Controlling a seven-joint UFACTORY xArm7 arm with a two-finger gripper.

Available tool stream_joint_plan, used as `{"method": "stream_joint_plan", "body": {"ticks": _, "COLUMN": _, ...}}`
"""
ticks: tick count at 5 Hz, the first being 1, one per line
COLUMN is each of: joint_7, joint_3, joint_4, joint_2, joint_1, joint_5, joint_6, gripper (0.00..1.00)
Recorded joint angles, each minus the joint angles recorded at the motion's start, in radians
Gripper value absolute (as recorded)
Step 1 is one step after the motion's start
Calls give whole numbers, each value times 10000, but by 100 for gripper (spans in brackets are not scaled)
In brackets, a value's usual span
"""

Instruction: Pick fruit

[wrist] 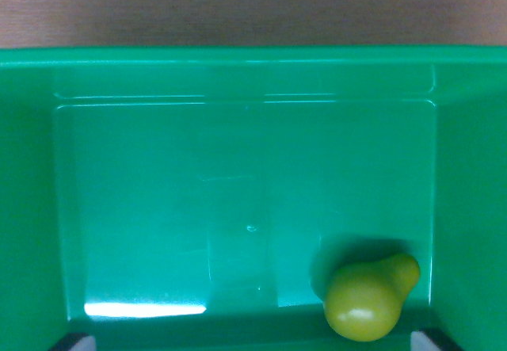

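Seen from above: a green plastic bin on a wooden tabletop. Inside, near the wrist view's lower right corner, a yellow-green pear, narrow end toward the right wall. Dark gripper fingertips just visible at both bottom corners.

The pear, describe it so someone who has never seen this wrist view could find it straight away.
A green plastic bin fills almost the whole wrist view, with a strip of wooden table beyond its far rim. Look to the bin floor's near corner on the wrist view's right: the pear lies there on its side, narrow end toward the right wall. It is yellow-green, glossy, and the only item in the bin.
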Motion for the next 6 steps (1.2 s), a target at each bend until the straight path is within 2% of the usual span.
{"method": "stream_joint_plan", "body": {"ticks": 1, "joint_7": 321, "joint_3": -38, "joint_4": -309, "joint_2": 82, "joint_1": -98, "joint_5": -62, "joint_6": -320, "gripper": 0}}
{"method": "stream_joint_plan", "body": {"ticks": 2, "joint_7": 321, "joint_3": -38, "joint_4": -309, "joint_2": 82, "joint_1": -98, "joint_5": -62, "joint_6": -320, "gripper": 0}}
{"method": "stream_joint_plan", "body": {"ticks": 3, "joint_7": 669, "joint_3": -79, "joint_4": -643, "joint_2": 170, "joint_1": -204, "joint_5": -130, "joint_6": -667, "gripper": 0}}
{"method": "stream_joint_plan", "body": {"ticks": 4, "joint_7": 669, "joint_3": -79, "joint_4": -643, "joint_2": 170, "joint_1": -204, "joint_5": -130, "joint_6": -667, "gripper": 0}}
{"method": "stream_joint_plan", "body": {"ticks": 5, "joint_7": 1069, "joint_3": -126, "joint_4": -1027, "joint_2": 272, "joint_1": -326, "joint_5": -207, "joint_6": -1066, "gripper": 0}}
{"method": "stream_joint_plan", "body": {"ticks": 6, "joint_7": 1069, "joint_3": -126, "joint_4": -1027, "joint_2": 272, "joint_1": -326, "joint_5": -207, "joint_6": -1066, "gripper": 0}}
